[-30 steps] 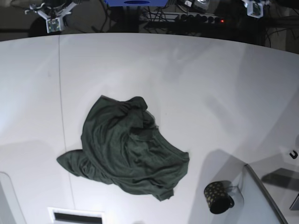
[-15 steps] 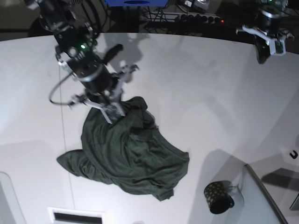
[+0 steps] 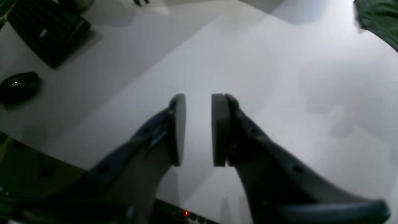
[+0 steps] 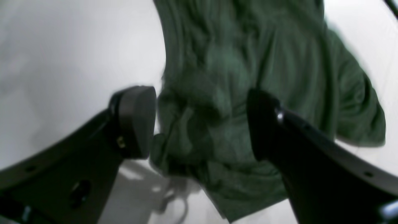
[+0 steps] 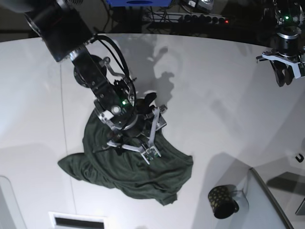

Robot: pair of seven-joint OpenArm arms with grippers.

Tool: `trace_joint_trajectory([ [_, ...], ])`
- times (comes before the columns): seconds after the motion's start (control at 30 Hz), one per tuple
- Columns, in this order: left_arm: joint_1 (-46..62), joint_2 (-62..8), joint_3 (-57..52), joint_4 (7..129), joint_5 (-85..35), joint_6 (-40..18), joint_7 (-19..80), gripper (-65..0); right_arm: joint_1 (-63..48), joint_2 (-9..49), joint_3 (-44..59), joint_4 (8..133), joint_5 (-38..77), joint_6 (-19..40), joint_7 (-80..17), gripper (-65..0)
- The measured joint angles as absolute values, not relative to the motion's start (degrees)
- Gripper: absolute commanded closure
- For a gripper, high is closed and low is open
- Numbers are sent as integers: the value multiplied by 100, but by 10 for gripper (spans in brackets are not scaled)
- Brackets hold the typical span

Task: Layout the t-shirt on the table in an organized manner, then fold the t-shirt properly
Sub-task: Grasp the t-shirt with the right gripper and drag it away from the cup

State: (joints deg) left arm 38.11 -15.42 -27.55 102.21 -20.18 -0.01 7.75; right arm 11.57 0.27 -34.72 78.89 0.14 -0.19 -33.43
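The dark green t-shirt (image 5: 159,172) lies crumpled on the white table (image 5: 214,95), left of the middle. My right gripper (image 5: 133,149) hangs low over the shirt's middle, pointing down. In the right wrist view this gripper (image 4: 200,124) stands wide open, with bunched t-shirt fabric (image 4: 217,77) showing between and below its fingers (image 4: 136,121); I cannot tell whether they touch it. My left gripper (image 5: 285,76) hovers at the far right edge, well away from the shirt. Its pads (image 3: 219,127) stand a narrow gap apart over bare table, nothing between them. A t-shirt corner (image 3: 381,18) shows at top right.
A dark gold-dotted mug (image 5: 222,201) stands at the front right beside a grey tray-like panel (image 5: 269,200). A white slotted block (image 5: 78,221) sits at the front edge. A keyboard (image 3: 46,31) and a mouse (image 3: 18,87) lie on the table in the left wrist view.
My right arm came in from the back left, moved over the shirt's middle, and its jaws opened wide. My left arm rose at the far right and its jaws parted slightly.
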Motion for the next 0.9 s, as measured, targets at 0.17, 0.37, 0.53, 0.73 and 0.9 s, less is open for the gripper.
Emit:
trace_joint_trajectory([
  [0.17, 3802, -1529, -2755, 10213, -2018, -1, 803, -155, 1343, 82, -3446, 6980, -1, -27, -3103, -431],
  [0.37, 3623, -1542, -2755, 10086, -2021, -3, 799, -155, 1466, -32, -3446, 6635, 19, -25, -3000, -206],
  [0.53, 3603, -1542, -2755, 10064, -2023, -3, 801, -155, 1455, -97, -3435, 6630, 14, -23, -3009, 0],
  [0.73, 3623, -1535, -2757, 10062, -2027, -3, 799, -150, 875, 14, -3430, 7822, -27, -32, -3398, 0],
  [0.9, 3651, -1533, -2762, 10062, -1984, -1, 799, -150, 196, 504, -3417, 9500, -36, -38, -4259, 0],
])
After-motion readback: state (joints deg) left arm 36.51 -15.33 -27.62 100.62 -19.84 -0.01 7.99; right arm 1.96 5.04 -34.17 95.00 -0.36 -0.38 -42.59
